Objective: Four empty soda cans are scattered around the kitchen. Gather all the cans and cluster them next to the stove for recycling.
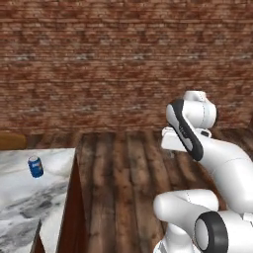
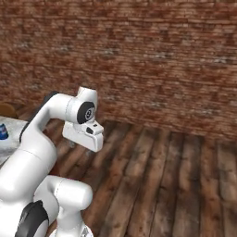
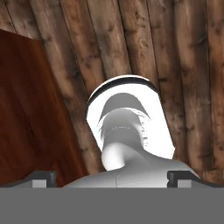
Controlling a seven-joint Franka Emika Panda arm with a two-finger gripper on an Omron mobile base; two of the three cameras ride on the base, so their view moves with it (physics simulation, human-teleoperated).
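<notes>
one blue soda can (image 1: 35, 166) stands upright on a marble-topped counter (image 1: 29, 207) at the left of the left base view, well apart from the robot arm (image 1: 207, 148); in the right base view a sliver of the same can (image 2: 3, 131) shows at the left edge, behind the arm's white links. the counter has a dark red-brown wooden side (image 3: 30, 118). a plank floor (image 2: 157, 185) runs back to a brick wall (image 1: 99, 59). the one gripper (image 3: 112, 178), folded in over the floor and pointing down past the counter's side, has its two dark fingertips (image 3: 41, 178) spread wide at the bottom corners of the hand view, holding nothing and touching nothing.
</notes>
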